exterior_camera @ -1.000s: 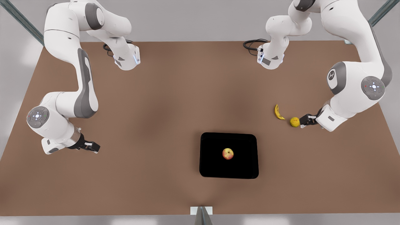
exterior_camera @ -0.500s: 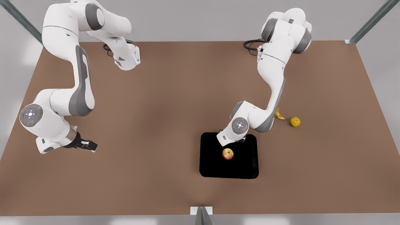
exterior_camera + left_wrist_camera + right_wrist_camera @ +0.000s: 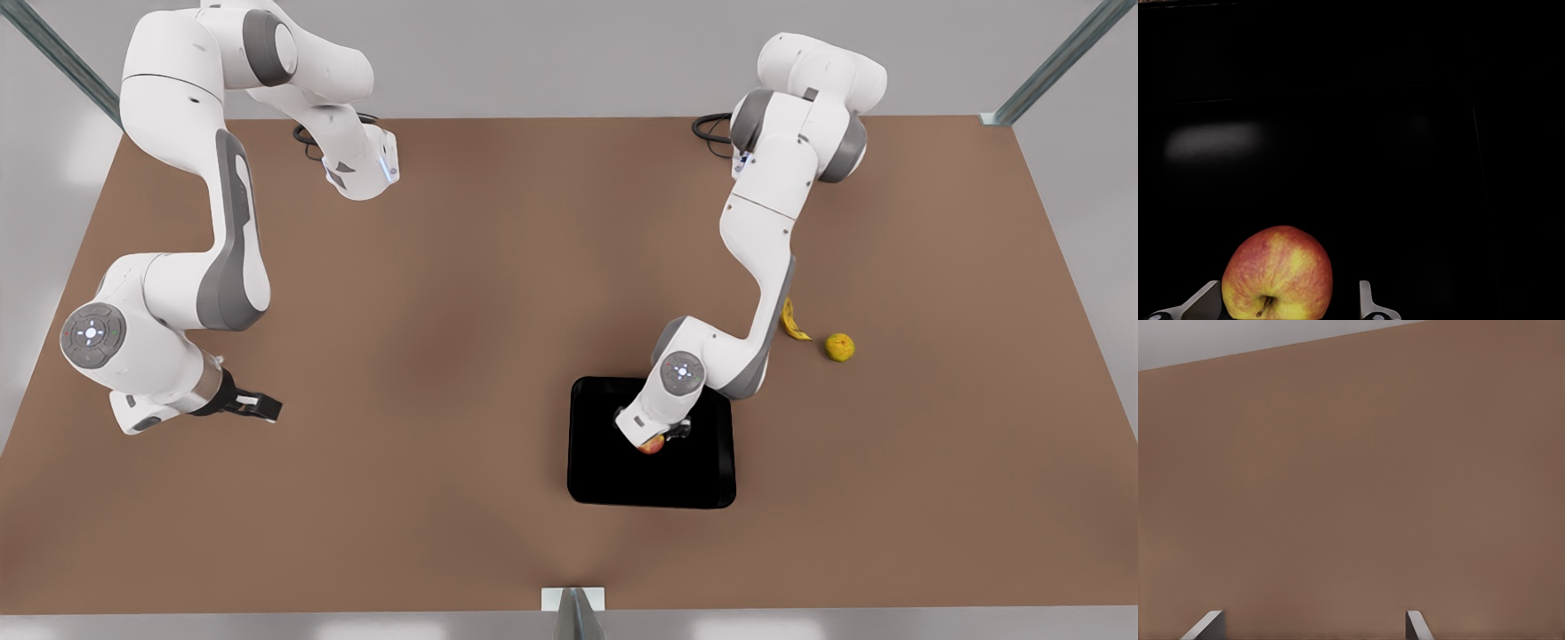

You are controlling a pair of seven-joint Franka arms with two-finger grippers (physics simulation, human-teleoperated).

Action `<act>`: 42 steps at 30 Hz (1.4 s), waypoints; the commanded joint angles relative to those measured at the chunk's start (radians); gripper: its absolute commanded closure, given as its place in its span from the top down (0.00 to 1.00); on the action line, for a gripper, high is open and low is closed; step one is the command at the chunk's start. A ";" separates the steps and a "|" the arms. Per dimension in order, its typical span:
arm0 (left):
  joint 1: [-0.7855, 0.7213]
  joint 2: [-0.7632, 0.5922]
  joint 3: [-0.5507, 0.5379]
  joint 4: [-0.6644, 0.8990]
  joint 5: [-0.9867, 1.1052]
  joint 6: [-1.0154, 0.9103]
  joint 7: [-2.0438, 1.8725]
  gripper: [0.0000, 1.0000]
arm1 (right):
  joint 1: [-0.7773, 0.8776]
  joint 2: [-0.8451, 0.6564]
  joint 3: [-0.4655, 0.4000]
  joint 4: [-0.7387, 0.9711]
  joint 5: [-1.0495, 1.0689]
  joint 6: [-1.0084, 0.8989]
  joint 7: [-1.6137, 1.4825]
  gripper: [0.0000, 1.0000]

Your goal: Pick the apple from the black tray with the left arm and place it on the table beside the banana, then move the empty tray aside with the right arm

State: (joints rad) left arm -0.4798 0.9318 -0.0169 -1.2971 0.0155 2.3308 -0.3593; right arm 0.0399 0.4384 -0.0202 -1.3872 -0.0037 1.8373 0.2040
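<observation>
On the brown table point(image 3: 498, 293) the black tray point(image 3: 605, 480) lies toward the front view's right, the apple point(image 3: 1277, 273) at its middle. The left gripper point(image 3: 1286, 303) hangs over it, fingers spread either side, apple against one, clear of the other. The right gripper point(image 3: 253, 406), fingers apart, waits over bare table at the front view's left; the banana point(image 3: 793, 322) lies well beyond the tray.

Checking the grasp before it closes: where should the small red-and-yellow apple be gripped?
Across its widest middle, coming straight down. The apple sits stem-up on the flat black tray, and the left gripper already straddles it, fingers open.

Left gripper point(image 3: 655, 437) low, right gripper point(image 3: 258, 407) idle, jaws parted
</observation>
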 commanded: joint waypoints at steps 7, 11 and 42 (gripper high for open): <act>0.000 0.035 0.008 0.039 0.043 0.038 -0.096 1.00 | 0.000 -0.001 0.000 0.001 -0.002 -0.006 -0.002 1.00; 0.001 0.035 0.009 0.032 0.052 0.033 -0.096 0.87 | 0.000 0.000 0.000 0.001 -0.002 -0.006 -0.002 1.00; 0.564 -0.502 -0.060 -0.190 -0.031 -0.431 0.441 1.00 | 0.472 0.296 0.105 0.306 0.122 0.301 0.893 1.00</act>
State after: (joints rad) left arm 0.0865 0.4439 -0.0521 -1.5552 0.0293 2.1044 0.0836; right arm 0.5086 0.7271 0.0807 -1.0844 0.1300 2.0077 0.6323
